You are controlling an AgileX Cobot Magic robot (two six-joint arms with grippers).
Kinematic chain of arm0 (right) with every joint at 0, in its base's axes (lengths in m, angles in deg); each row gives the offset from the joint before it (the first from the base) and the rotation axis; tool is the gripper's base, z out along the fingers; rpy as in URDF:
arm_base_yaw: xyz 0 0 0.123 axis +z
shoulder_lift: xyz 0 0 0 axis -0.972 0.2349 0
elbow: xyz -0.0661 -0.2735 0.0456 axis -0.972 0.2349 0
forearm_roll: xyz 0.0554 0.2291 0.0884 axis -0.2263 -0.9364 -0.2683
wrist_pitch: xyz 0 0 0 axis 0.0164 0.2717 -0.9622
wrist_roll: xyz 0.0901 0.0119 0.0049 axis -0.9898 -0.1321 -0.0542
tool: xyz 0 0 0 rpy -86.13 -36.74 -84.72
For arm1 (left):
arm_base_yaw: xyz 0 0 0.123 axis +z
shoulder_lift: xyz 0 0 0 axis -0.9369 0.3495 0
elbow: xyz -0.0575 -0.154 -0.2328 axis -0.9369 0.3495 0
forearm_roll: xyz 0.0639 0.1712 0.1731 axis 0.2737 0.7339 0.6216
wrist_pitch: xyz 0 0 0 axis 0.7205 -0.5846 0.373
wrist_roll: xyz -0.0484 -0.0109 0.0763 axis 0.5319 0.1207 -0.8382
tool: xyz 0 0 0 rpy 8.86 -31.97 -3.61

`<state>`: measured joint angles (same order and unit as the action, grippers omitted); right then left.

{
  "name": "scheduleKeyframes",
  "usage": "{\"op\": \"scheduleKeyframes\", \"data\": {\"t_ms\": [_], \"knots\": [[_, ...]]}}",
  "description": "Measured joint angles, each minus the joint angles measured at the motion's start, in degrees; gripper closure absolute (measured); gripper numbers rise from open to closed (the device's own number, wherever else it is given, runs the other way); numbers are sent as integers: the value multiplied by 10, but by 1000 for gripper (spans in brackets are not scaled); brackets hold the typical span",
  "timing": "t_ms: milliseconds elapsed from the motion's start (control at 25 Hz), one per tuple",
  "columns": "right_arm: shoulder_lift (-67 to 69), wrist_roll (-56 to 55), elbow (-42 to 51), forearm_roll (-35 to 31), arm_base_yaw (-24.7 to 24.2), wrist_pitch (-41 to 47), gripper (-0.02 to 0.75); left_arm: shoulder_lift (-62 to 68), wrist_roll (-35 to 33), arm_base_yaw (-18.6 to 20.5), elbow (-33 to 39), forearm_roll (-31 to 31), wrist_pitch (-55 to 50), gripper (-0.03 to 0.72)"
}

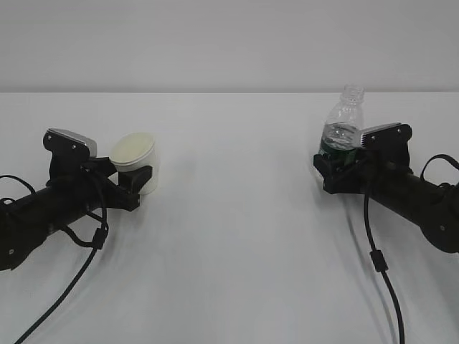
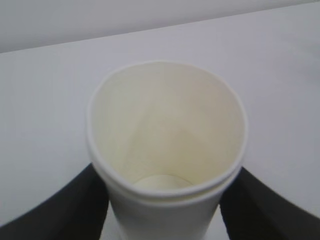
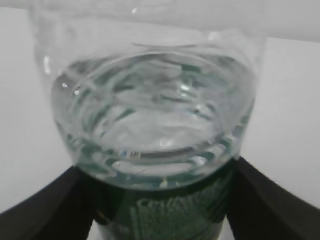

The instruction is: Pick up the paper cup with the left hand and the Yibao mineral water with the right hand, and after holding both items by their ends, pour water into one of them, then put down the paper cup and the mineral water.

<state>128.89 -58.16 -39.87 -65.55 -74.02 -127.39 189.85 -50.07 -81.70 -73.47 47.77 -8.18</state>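
The white paper cup [image 1: 136,162] stands at the left of the table, tilted slightly toward me, its cream inside showing. My left gripper [image 1: 140,183] is shut on its lower body; in the left wrist view the cup [image 2: 165,150] fills the frame between the two black fingers [image 2: 65,210]. The cup looks empty. The Yibao mineral water bottle [image 1: 343,125] is upright at the right, uncapped, with water in it. My right gripper [image 1: 337,168] is closing around its green label band; the right wrist view shows the bottle [image 3: 150,115] close up between the fingers [image 3: 272,200].
The white table [image 1: 237,229] runs to a pale back wall. Black cables [image 1: 376,258] trail from both arms toward the front edge. Nothing else lies between the two grippers.
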Motion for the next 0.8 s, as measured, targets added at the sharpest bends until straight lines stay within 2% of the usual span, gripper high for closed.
{"op": "scheduleKeyframes", "data": {"t_ms": [200, 360, 800], "knots": [[0, 0, -1, 2, 0, 2, 190, 0, 0, 0, 0, 1, 0, 216], [0, 0, -1, 7, 0, 3, 223, 0, 4, 0, 0, 12, 0, 216], [-19, 0, -1, 77, 0, 31, 243, -3, 55, 0, -1, 111, 5, 217]]}}
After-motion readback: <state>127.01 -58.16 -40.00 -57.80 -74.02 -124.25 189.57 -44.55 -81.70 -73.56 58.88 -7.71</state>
